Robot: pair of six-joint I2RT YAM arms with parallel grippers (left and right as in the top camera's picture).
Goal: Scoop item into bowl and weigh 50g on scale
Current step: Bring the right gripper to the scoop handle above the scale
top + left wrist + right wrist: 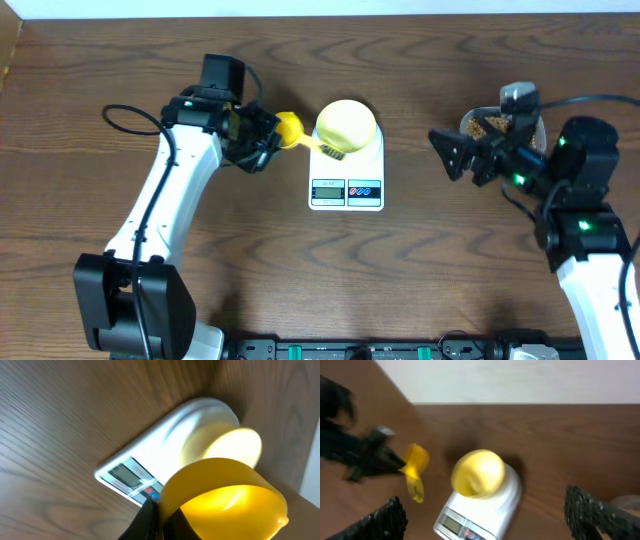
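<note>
Overhead, the scale (346,170) sits mid-desk (100,250) with the bowl (346,123) on its platform, towards the back edge. The bowl looks empty from above and from the right wrist view. Just left of the scale, the left hand (262,140) is pinched tight on a yellow scoop (290,128). In the left wrist view the scoop's cup faces the camera and shows no beans inside. Right of the scale and well apart from it, the right hand (460,155) is spread wide and holds nothing. Behind it is a tub (500,125), where the beans (492,124) lie.

This looks like the fetching step, with nothing yet in the bowl. The beans are on the far side of the scale from the scoop. The next move would be to pass the scoop to the right hand above the bowl without knocking it, dip it into the tub, then bring it back level and tip it in. The display is too small to read.
</note>
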